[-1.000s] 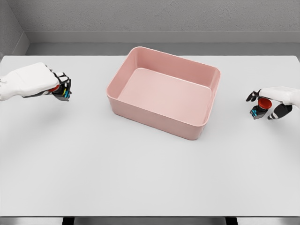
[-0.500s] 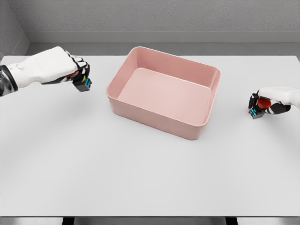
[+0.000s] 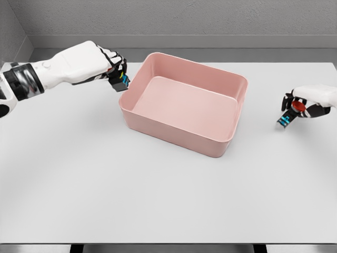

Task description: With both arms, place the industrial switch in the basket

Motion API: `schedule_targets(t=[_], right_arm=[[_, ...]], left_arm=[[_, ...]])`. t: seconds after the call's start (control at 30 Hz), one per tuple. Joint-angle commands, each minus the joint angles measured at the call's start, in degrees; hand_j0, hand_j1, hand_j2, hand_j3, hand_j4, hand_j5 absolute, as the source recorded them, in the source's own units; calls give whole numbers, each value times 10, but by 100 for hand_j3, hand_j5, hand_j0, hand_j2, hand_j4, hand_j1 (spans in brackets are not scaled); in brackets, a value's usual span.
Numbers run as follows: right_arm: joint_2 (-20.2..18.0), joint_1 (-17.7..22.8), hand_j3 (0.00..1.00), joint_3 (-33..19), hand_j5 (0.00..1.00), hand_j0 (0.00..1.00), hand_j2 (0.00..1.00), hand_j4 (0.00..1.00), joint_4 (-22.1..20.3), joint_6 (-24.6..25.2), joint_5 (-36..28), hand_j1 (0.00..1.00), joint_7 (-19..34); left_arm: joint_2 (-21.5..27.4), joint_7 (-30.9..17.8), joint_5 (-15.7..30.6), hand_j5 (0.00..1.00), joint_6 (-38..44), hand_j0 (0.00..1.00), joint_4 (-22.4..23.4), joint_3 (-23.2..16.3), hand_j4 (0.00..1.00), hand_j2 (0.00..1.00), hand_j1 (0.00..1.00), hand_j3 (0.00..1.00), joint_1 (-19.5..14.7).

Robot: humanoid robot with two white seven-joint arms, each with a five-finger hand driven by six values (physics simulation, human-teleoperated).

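Industrial switches, one in each hand, on either side of the pink basket (image 3: 221,84).
Left hand (image 3: 97,66) is curled tight round a black switch (image 3: 118,80) with blue terminals, held just beside the basket's left rim. Right hand (image 3: 310,103) is closed on a red-buttoned switch (image 3: 290,113), tilted, well apart from the basket's right wall, just over the white table (image 3: 158,195).

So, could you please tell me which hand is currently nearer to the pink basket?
Left. The left hand, gripping a switch, is right beside the pink basket's left rim, while the right hand holds its switch well off to the basket's right.
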Motion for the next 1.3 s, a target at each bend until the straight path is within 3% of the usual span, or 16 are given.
schedule_targets(t=[0.0, 0.2, 0.43, 0.73, 0.8, 0.97, 1.0, 1.1, 1.17, 1.27], right_arm=[[-4, -1, 52, -1, 52, 52, 52, 52, -2, 0, 0, 52, 0], [-11, -17, 52, -1, 52, 52, 52, 52, -11, 0, -1, 52, 0], [-4, -47, 53, 0, 53, 53, 53, 53, -12, -3, -1, 53, 0], [4, -70, 53, 0, 53, 53, 53, 53, -37, -2, -1, 53, 0], [5, -72, 53, 0, 53, 53, 53, 53, -46, -1, -1, 53, 0], [13, -84, 53, 1, 53, 53, 53, 53, -63, -1, -1, 53, 0], [13, -85, 53, 1, 53, 53, 53, 53, -68, -2, -1, 53, 0], [16, -92, 53, 1, 53, 53, 53, 53, -83, -1, -1, 53, 0], [17, -93, 53, 2, 53, 53, 53, 53, -92, -2, -1, 53, 0], [21, -102, 53, 2, 53, 53, 53, 53, -101, -4, -1, 53, 0]], left_arm=[[-17, -1, -6, 7, 1, 7, 3, -1, 7, 7, 7, 7, -2], [-55, -1, -37, 7, 1, 7, 25, -4, 7, 7, 7, 7, -13], [-100, -1, -61, 8, 1, 8, 87, -50, 8, 8, 8, 8, -44], [-132, -1, -74, 10, 1, 10, 131, -96, 10, 10, 10, 10, -69], [-135, -1, -74, 17, 1, 17, 136, -104, 17, 17, 17, 17, -71], [-139, -1, -74, 47, 1, 47, 138, -109, 47, 47, 47, 47, -74], [-140, 0, -73, 63, 1, 63, 139, -112, 63, 63, 63, 63, -74], [-143, 0, -73, 88, 1, 88, 140, -112, 88, 88, 88, 88, -76], [-144, 0, -72, 99, 1, 99, 140, -113, 99, 99, 99, 99, -76], [-144, 0, -70, 100, 1, 100, 140, -113, 100, 100, 100, 100, -76]])
